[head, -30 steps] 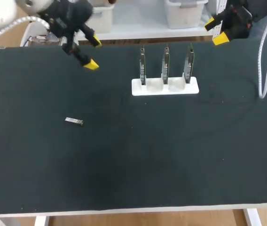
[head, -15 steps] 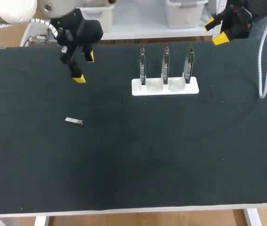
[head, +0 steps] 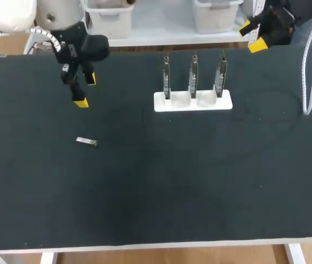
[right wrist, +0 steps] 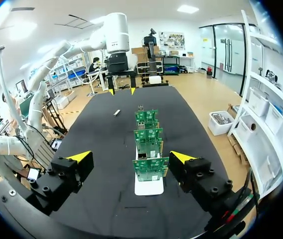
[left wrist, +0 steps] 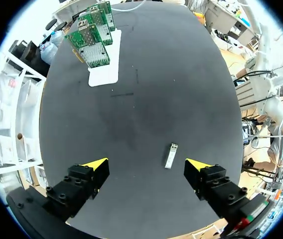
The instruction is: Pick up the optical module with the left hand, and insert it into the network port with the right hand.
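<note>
While both arms hang over it, table [head: 200, 181]: black, flat.
Left gripper [head: 85, 91]: fingers spread, empty, near the module, not touching.
Right gripper [head: 252, 36]: fingers spread, empty, at the far right edge.
Card stand [head: 193, 101]: white, mid-table, holding three upright network cards [head: 193, 74].
Optical module [head: 86, 142]: flat on the table, well left of the stand.

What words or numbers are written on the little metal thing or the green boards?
No text can be read anywhere.
metal module: too small to show any label.
green boards: any print is too small and blurred to read.
white stand: plain, no marks visible.
</note>
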`<state>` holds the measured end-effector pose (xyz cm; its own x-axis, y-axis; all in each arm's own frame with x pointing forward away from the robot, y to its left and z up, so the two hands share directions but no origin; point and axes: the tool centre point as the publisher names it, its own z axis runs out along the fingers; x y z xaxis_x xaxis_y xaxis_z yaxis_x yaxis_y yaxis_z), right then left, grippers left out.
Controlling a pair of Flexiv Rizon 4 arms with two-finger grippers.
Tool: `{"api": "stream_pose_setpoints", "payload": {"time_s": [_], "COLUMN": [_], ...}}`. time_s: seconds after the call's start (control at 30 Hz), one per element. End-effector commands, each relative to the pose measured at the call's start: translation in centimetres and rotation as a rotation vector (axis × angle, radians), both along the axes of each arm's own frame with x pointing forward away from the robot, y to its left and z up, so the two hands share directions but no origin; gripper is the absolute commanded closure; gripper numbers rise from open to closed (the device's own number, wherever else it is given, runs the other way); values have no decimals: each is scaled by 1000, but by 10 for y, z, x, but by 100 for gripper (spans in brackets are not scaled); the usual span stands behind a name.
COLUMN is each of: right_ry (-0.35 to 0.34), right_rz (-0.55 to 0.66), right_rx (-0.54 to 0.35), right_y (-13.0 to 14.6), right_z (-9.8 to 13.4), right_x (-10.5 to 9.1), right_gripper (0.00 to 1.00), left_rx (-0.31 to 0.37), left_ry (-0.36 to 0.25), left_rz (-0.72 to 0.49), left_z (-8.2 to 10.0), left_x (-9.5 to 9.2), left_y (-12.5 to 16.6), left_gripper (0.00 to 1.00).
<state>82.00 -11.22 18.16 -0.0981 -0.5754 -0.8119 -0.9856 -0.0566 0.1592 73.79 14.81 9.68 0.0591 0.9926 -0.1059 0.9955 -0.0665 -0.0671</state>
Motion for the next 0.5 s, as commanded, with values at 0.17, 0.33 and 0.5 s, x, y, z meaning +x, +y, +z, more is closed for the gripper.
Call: {"api": "stream_pose_setpoints", "payload": {"time_s": [0.17,0.33,0.5], "right_ry": [224,224,224], "right_rz": [315,315,315], "right_rx": [36,36,36], "right_y": [0,0,0], "right_z": [1,1,1], "right_x": [8,8,8], "right_gripper": [0,0,0], "left_rx": [6,68,108], "left_ry": [10,-7,-2], "left_rz": [24,11,-9], "left_z": [-8,-16,-27], "left_x": [-22,-32,-40], "left_y": [19,21,24], "left_gripper": [0,0,0]}}
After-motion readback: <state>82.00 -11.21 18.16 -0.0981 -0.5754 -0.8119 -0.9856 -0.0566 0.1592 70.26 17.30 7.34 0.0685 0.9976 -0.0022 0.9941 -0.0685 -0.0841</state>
